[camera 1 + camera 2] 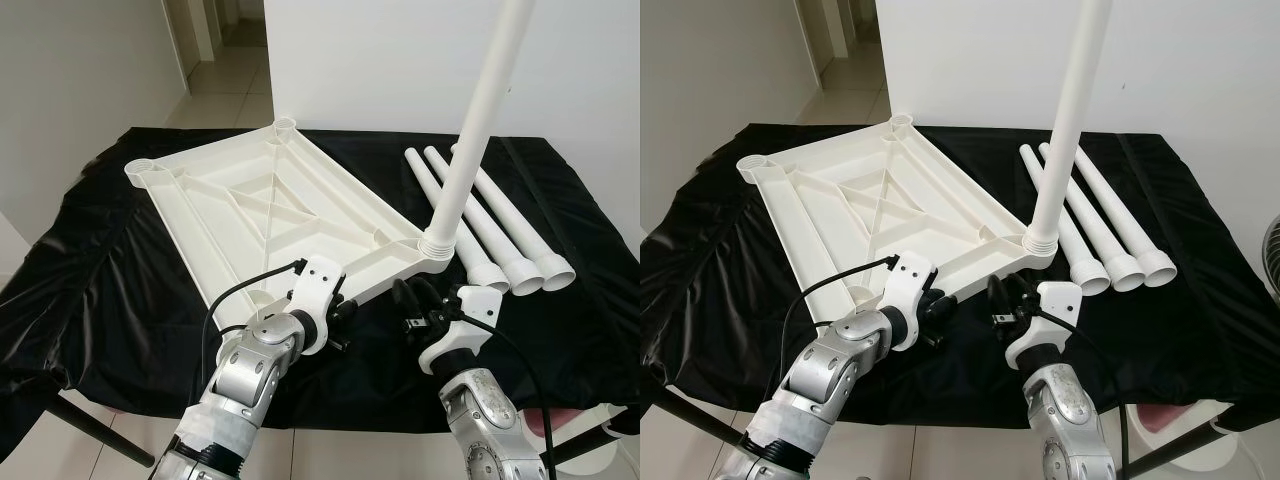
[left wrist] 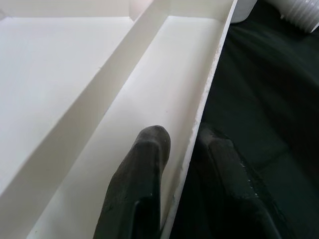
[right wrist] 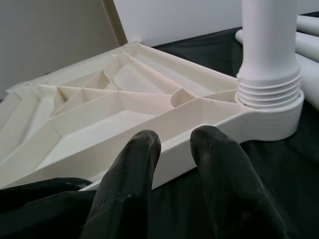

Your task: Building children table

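One leg in, three to go.
Left gripper (image 2: 182, 149) clamps the tabletop (image 1: 260, 200) rim; right gripper (image 3: 174, 149), fingers apart, sits nearer the loose legs (image 1: 500, 240) pointing away.

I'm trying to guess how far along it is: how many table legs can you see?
4. One leg stands upright, screwed into the near right corner of the upturned tabletop. Three legs lie side by side on the black cloth, right of the tabletop. None seem hidden.

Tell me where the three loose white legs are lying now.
The loose legs lie side by side on the black cloth, right of the upturned tabletop.
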